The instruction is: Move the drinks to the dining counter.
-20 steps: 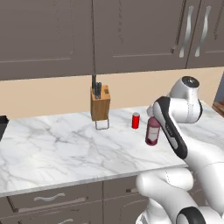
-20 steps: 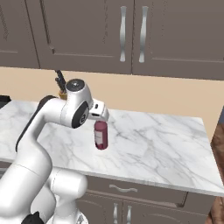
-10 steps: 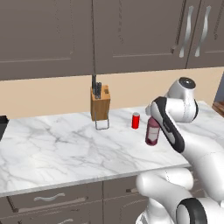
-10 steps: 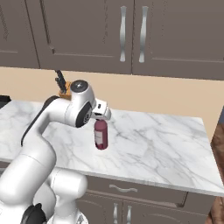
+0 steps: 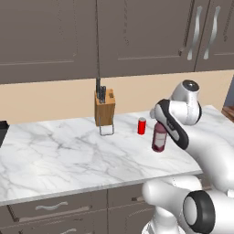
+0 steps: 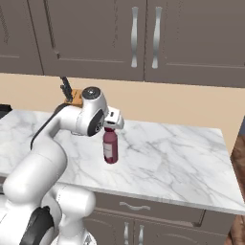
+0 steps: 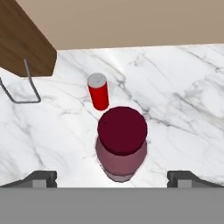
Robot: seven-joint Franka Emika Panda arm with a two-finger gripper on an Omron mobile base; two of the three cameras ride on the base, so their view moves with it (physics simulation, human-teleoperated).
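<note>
Two drinks stand around the middle of the counter's (image 5: 55, 155) depth; the wide-open gripper (image 7: 113, 177) is above the bottle (image 7: 121, 144), and an off-centre descent could tip it into the can (image 7: 98, 91).

The white arm is rising from the base, bending at its elbow and reaching forward over the tabletop. Its wrist is turning the end effector (image 7: 112, 177) downward. The fingers (image 7: 41, 178) are standing spread wide apart, one at each side of the hand view, gripping nothing.
</note>
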